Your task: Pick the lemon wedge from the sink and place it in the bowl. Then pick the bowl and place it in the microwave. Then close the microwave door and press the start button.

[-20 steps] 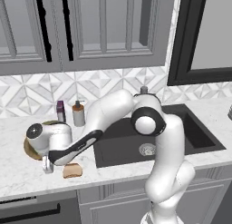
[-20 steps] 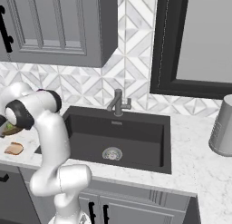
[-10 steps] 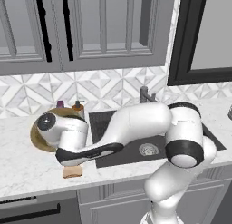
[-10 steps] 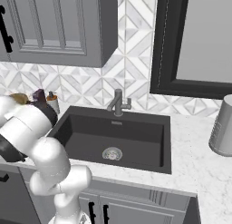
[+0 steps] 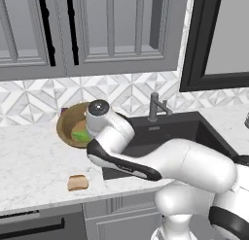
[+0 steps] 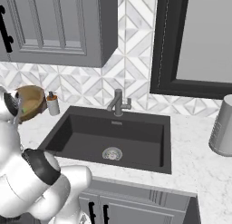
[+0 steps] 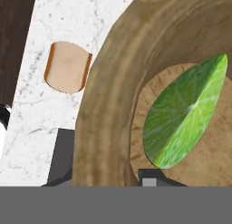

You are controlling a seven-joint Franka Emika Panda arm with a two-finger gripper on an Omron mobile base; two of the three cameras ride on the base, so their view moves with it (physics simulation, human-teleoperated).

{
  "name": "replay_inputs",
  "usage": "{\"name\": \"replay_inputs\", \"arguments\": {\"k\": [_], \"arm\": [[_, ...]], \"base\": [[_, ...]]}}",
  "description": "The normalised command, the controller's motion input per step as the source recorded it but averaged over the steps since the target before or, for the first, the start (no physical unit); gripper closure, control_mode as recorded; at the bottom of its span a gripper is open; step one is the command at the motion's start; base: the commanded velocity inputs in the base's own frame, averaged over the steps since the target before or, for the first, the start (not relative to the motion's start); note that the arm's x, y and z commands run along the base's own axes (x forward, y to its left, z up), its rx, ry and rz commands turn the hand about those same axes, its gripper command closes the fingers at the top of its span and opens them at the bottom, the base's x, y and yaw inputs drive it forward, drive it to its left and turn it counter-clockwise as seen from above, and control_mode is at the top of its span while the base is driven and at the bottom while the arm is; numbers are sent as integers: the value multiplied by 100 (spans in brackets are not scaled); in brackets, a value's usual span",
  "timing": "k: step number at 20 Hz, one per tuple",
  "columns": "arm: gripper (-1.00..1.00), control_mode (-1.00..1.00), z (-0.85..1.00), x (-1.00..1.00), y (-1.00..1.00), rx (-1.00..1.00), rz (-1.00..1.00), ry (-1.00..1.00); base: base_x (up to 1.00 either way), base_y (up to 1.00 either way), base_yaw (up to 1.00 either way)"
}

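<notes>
The brown wooden bowl [image 5: 68, 123] hangs tilted above the counter, left of the sink [image 5: 168, 133], with the yellow-green lemon wedge [image 5: 80, 135] lying inside it. My gripper [image 7: 106, 173] is shut on the bowl's rim [image 7: 106, 105], one fingertip [image 7: 61, 157] outside the wall and the other inside, beside the lemon wedge [image 7: 181, 114]. From the right base, the bowl [image 6: 31, 100] shows at the far left, left of the dark sink [image 6: 113, 132]. The black-framed window [image 5: 219, 40] is at the upper right; from the other side the window is above the counter.
A tan bread slice [image 5: 78, 182] lies on the marble counter near its front edge, seen too as the bread slice [image 7: 67, 66] below the bowl. A small bottle [image 6: 53, 104] stands by the backsplash, a grey faucet [image 6: 118, 102] behind the sink, a grey canister [image 6: 223, 125] at far right.
The arm has swung round and the bowl has risen off the counter and moved right toward the sink, tipping as it goes. The bread slice has stayed put.
</notes>
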Motion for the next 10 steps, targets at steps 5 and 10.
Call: {"name": "replay_inputs", "arguments": {"k": [5, 10], "arm": [[100, -100, 46, 0, -97, 10, 9, 12], [100, -100, 32, 0, -77, 14, 1, 13]], "base": [[0, 0, 0], [0, 0, 0]]}}
